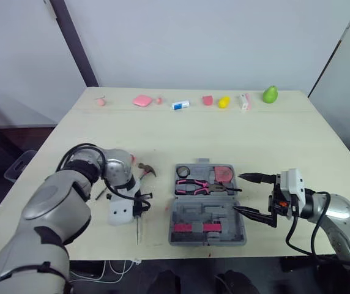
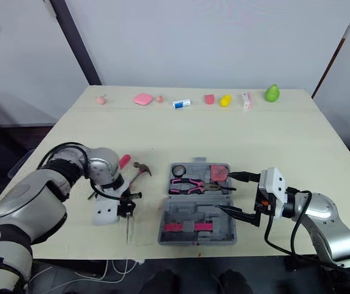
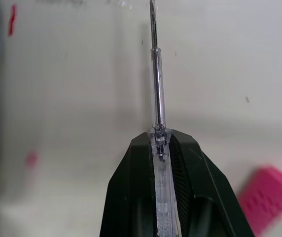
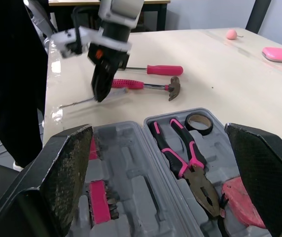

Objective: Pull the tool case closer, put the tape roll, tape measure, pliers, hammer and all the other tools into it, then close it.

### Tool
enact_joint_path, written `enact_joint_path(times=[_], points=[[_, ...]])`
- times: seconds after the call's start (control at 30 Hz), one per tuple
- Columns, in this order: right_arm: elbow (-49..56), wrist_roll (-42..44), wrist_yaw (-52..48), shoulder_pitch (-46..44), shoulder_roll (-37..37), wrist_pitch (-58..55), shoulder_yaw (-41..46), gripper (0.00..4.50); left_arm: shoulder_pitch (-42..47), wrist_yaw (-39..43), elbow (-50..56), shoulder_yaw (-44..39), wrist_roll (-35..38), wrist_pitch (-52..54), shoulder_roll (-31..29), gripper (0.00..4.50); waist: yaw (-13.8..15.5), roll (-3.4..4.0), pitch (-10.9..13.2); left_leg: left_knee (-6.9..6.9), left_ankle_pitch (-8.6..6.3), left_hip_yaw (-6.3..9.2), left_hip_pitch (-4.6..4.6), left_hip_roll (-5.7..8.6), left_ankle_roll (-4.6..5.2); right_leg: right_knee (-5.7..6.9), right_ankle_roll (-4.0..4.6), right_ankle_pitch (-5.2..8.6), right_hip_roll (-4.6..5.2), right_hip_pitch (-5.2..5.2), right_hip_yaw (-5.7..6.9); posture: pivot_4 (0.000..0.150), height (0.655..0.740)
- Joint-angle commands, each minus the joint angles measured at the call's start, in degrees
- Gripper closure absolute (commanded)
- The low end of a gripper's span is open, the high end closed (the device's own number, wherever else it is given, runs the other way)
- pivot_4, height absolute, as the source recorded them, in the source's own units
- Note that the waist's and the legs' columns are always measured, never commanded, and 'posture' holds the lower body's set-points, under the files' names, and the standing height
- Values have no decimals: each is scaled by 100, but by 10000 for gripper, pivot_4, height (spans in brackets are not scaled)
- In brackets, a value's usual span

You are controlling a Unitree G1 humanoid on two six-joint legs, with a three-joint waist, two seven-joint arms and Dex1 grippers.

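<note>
Currently the left gripper (image 1: 139, 207) pinches a clear-handled screwdriver (image 3: 156, 98) tight between its fingers, shaft aimed at the surface's (image 1: 273, 135) near edge, left of the open tool case (image 1: 207, 229); the right gripper (image 1: 248, 196) waits at the case's right side, fingers wide, probably to steady it.

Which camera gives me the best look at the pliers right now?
The right wrist view: the pliers lie close and whole in the open tool case, handles beside the tape roll. The eye views show them from above, farther off, in the case's far half.
</note>
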State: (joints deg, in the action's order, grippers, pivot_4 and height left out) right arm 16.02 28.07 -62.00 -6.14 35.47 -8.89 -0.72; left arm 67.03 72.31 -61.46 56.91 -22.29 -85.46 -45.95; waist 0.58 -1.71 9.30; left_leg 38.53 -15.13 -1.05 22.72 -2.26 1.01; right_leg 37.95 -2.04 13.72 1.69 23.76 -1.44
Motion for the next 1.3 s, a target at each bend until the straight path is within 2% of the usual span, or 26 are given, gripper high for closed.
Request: enact_joint_path(times=[0.03,0.13,0.27,0.53,0.63,0.7,0.83,0.97,1.1,1.23,1.3], points=[[148,47,-6,-39,-3,70,63,0,-150,652,996,-147,1362,964,-542,44665,-7,0,0,0,0,0,0,-1,0,0,0,0,0,0,0,1500,7400],[154,49,10,-20,-9,80,68,0,-653,1121,2263,-679,2253,2494,-1142,44665,-50,2,1,0,0,1,0,-4,0,3,0,0,1,1,2,1500,7400],[169,46,29,14,-26,90,62,0,-1568,1006,3752,-1566,2851,4386,-1757,44665,-109,3,2,0,0,6,0,-6,0,6,0,1,1,1,6,1500,7400],[132,58,-6,36,-21,115,60,0,-3925,-367,6349,-3424,3720,8399,-2536,44665,-130,7,3,2,0,11,-3,-9,0,10,1,1,0,1,12,1500,7400],[74,56,-54,17,-11,134,48,0,-4990,-1380,7384,-4284,4326,10233,-2570,44665,-131,9,4,1,0,10,-4,-11,-1,10,1,1,3,1,11,1500,7400],[42,56,-80,6,-11,143,42,0,-5549,-2042,8032,-4831,4884,11480,-2425,44665,-121,8,4,1,0,10,-5,-12,-1,10,1,1,3,1,12,1500,7400],[-15,48,-132,-10,-14,164,21,0,-6216,-3254,8957,-5656,5301,13081,-1870,44665,-108,9,5,0,0,9,-6,-10,-1,9,0,2,9,0,11,1500,7400],[-103,54,-210,-64,-5,173,34,0,-6387,-4571,9634,-6377,5728,14748,-758,44665,-110,10,5,3,0,14,-8,-6,-1,13,0,1,9,-2,13,1500,7400],[-175,38,-246,-110,-25,202,36,0,-6289,-5431,9938,-6628,5720,15784,197,44665,-115,9,3,2,0,17,-12,-2,-1,12,1,0,7,-9,13,1500,7400],[-170,49,-242,-96,-40,215,66,0,-6131,-6198,9973,-6540,5321,16549,805,44665,-114,7,1,2,1,22,-15,0,-1,12,2,0,7,-11,14,1500,7400],[-172,41,-256,-55,-29,253,84,0,-5825,-6500,9889,-6595,5206,17073,1336,44665,-110,7,1,2,1,24,-17,1,-2,13,2,0,7,-12,14,1500,7400]])
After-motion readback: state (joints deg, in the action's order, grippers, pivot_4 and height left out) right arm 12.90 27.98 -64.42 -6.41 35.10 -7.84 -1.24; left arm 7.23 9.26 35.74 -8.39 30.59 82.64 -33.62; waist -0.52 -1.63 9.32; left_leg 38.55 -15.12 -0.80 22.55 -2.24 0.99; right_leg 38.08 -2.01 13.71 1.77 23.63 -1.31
